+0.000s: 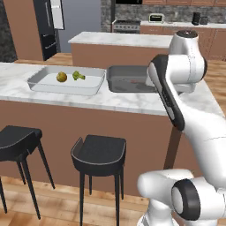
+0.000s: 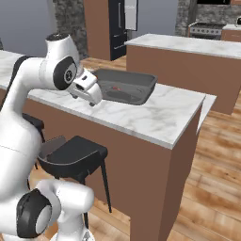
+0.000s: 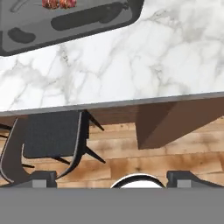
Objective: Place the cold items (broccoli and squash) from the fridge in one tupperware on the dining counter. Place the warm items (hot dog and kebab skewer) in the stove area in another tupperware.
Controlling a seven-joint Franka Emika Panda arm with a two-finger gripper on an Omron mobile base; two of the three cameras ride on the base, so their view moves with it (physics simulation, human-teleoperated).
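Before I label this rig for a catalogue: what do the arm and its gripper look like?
The arm is glossy white, built of rounded links with dark grey or black joint caps and a black band along one link. The gripper shows two small dark grey finger tips. No cables are visible.

A warm wood-plank floor (image 2: 221, 155) ran through the kitchen, where two black stools (image 1: 99, 154) with splayed legs stood tucked against a brown-fronted bar. Behind it, a marble-topped island (image 1: 119, 39) on a brown base sat well apart, with brown cabinets (image 1: 212, 39) and a grey stone wall (image 1: 132, 11) along the back. A pale blue-grey wall (image 1: 79, 17) filled the gap beside tall brown panelling (image 1: 22, 26). Light fell evenly, casting soft shadows beneath the stools.
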